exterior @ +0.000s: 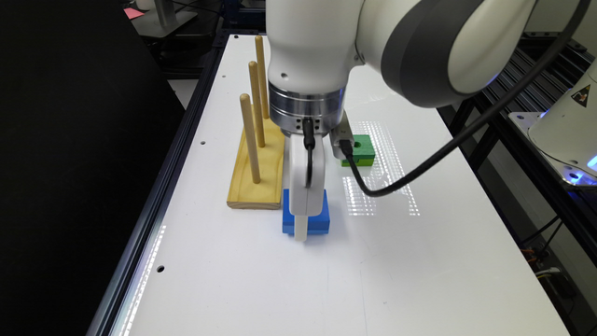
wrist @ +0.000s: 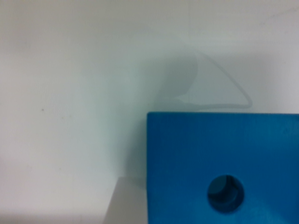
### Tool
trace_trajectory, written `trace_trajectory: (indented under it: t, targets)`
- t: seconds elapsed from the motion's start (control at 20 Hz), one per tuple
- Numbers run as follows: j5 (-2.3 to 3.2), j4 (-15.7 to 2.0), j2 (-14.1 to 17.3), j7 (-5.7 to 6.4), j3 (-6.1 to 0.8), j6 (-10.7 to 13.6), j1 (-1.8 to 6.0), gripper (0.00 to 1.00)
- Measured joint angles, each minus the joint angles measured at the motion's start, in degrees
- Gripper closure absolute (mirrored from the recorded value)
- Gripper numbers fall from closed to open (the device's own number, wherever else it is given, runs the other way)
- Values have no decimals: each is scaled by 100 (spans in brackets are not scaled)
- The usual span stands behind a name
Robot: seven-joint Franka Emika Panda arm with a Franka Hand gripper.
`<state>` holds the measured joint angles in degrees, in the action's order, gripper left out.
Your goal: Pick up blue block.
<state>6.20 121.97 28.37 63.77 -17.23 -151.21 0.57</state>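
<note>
Blue block (exterior: 317,219) was seen flat on the white table (exterior: 419,261), just beside the wooden peg base (exterior: 256,177) | gripper (exterior: 301,233) lowered at it, jaw spread could not be told | risk judged: off-centre closure could skew the block against the base.

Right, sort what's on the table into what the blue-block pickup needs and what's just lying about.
Needed for the job:
- blue block
- gripper, down at the block

Lying about:
- green block, farther back on the table
- wooden peg stand with three upright pegs, beside the blue block at the exterior view's left
</note>
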Motion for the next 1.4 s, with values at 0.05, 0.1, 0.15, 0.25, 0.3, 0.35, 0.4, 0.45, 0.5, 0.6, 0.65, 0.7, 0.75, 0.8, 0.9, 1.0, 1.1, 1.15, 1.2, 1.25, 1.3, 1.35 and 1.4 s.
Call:
trace_trajectory:
  t: [0.05, 0.1, 0.15, 0.25, 0.3, 0.35, 0.4, 0.45, 0.5, 0.6, 0.65, 0.7, 0.75, 0.8, 0.9, 1.0, 1.1, 1.15, 1.2, 1.25, 1.3, 1.35, 1.4]
  targets:
    - [0, 0, -44, 2, -1, 53, 0, 100]
    - [0, 0, -76, 4, -2, 91, -1, 100]
    - [0, 1, -106, 5, -3, 127, -1, 100]
    - [0, 1, -141, 7, -4, 183, -1, 100]
    - [0, 1, -147, 7, -4, 192, -1, 100]
    - [0, 2, -154, 8, -4, 195, -1, 100]
    - [0, 1, -173, 8, -5, 202, -1, 100]
    - [0, 0, -216, 10, -8, 230, 0, 100]
    - [0, 0, -283, 16, -14, 291, 0, 100]
    - [-2, 1, -447, 33, -30, 456, -1, 100]
    - [-4, 2, -524, 40, -38, 541, -1, 100]
    - [-5, 2, -595, 50, -47, 621, -1, 100]
    - [-5, 3, -641, 55, -53, 672, -1, 100]
    - [-5, 5, -670, 58, -56, 707, -1, 100]
    - [-5, 6, -686, 59, -58, 729, -1, 100]
    - [-5, 0, -723, 60, -61, 741, 0, 100]
    - [-15, 0, -867, 66, -73, 854, 0, 100]
    - [-27, 0, -964, 69, -84, 942, 1, 100]
    - [-36, 1, -1058, 75, -96, 1034, 1, 100]
    - [-44, 2, -1142, 83, -107, 1122, 0, 100]
    - [-45, 3, -1208, 95, -117, 1192, 0, 100]
    - [-45, 4, -1263, 111, -127, 1245, 0, 100]
    - [-45, 3, -1297, 122, -134, 1278, 0, 100]
